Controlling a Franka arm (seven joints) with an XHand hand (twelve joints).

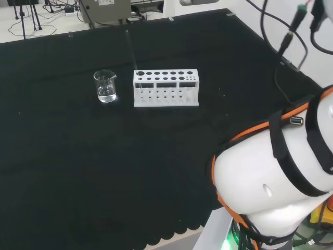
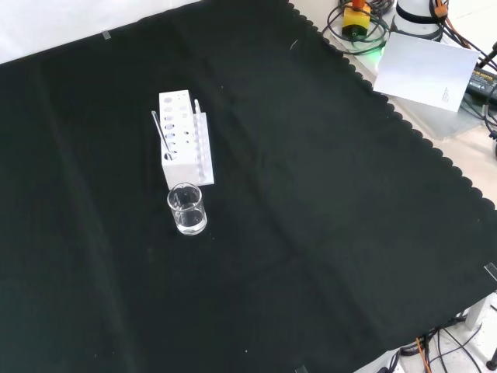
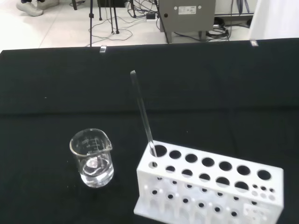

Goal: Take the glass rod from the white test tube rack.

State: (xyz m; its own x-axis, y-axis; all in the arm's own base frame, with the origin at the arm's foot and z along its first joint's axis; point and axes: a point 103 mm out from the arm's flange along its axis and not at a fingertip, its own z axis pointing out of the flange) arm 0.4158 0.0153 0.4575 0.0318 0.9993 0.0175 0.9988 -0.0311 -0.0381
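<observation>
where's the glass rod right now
The glass rod stands tilted in an end hole of the white test tube rack, the end nearest the beaker, which sits just left of the rack in the head view.

White rack [image 3: 210, 186] dotted with dark holes; clear glass rod [image 3: 142, 112] and beaker [image 3: 92, 158]; black cloth [image 2: 311, 194].

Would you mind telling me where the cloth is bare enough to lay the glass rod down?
In the front view, everything right of the white test tube rack and below the beaker is bare black cloth. It is crowded only where the beaker stands close to the rack end holding the glass rod.
</observation>
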